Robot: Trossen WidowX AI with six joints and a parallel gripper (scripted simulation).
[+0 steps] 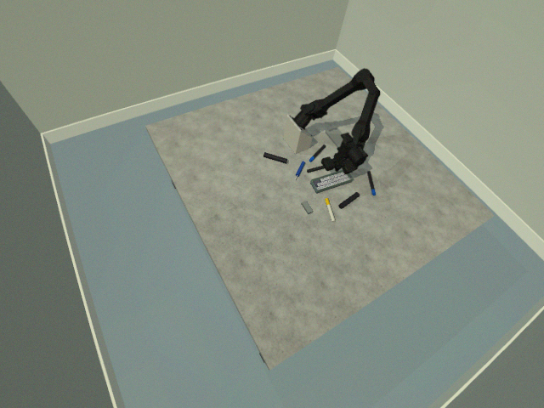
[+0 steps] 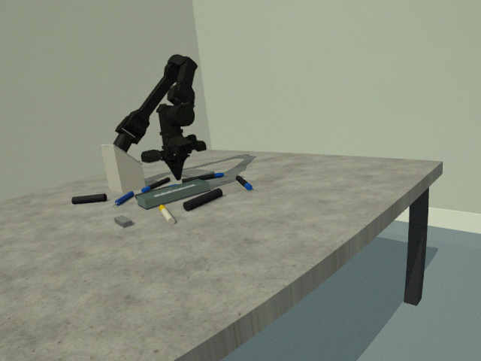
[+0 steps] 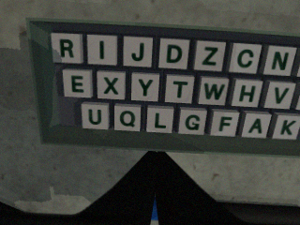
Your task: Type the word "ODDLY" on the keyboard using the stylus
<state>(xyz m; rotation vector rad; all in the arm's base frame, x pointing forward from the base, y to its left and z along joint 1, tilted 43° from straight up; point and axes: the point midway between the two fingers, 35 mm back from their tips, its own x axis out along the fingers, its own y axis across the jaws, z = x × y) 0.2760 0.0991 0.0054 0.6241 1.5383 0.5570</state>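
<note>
The green keyboard [image 1: 333, 187] [image 2: 178, 195] [image 3: 44, 94] lies on the desk with white lettered keys. In the wrist view the D key [image 3: 174, 54], Y key [image 3: 144, 87] and L key [image 3: 159, 117] show; no O key is in that view. My gripper [image 2: 178, 179] [image 3: 156, 159] is shut with nothing between its fingertips. It points down, above the desk at the keyboard's near edge in the wrist view, below the L key. A slim blue pen with a thin pale tip, which looks like the stylus [image 1: 300, 168] [image 2: 124, 198], lies on the desk beside the keyboard.
Black pens with blue ends [image 1: 317, 153] [image 1: 371, 183] [image 2: 244, 182] lie around the keyboard. Black cylinders [image 1: 275, 157] [image 1: 348, 200], a white marker with a yellow end [image 1: 330, 209] [image 2: 167, 214] and a grey block [image 1: 306, 207] [image 2: 123, 221] also lie there. A pale wedge [image 2: 123, 171] stands by the arm's base.
</note>
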